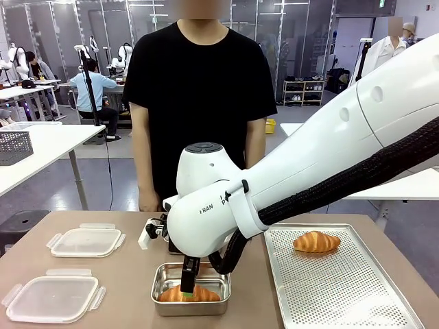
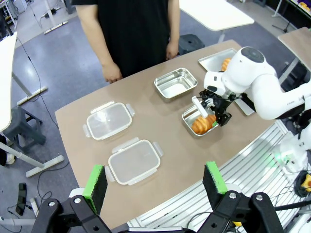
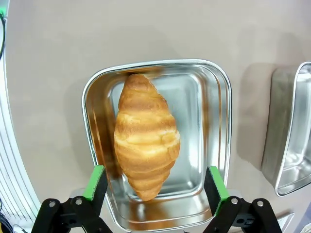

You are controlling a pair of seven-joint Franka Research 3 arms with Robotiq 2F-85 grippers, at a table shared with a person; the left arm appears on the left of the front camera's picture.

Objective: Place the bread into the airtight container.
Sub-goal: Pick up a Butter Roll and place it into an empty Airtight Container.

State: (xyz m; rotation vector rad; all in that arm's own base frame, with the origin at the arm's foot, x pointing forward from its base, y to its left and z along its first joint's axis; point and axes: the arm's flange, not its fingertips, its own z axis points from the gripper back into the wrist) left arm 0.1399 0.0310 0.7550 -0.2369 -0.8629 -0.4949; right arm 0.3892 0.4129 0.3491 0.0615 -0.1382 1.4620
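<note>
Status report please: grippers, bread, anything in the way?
Right gripper open above croissant. Croissant lies in steel container. Left gripper open, empty. No obstruction seen.

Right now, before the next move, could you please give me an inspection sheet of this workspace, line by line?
Surface: brown table, no spill seen.
Job's things: a croissant lies in the near steel container; a second steel container beyond it is empty.
Clutter: two clear lids lie on the left, off the containers; a perforated tray on the right carries another croissant.
Grippers: right gripper open, fingers either side of the croissant, not touching it; left gripper open, holding nothing, high over the table.
Cables: black ribbed hose runs along the right arm, off the table.
Surroundings: a person stands at the far edge; white tables behind.
</note>
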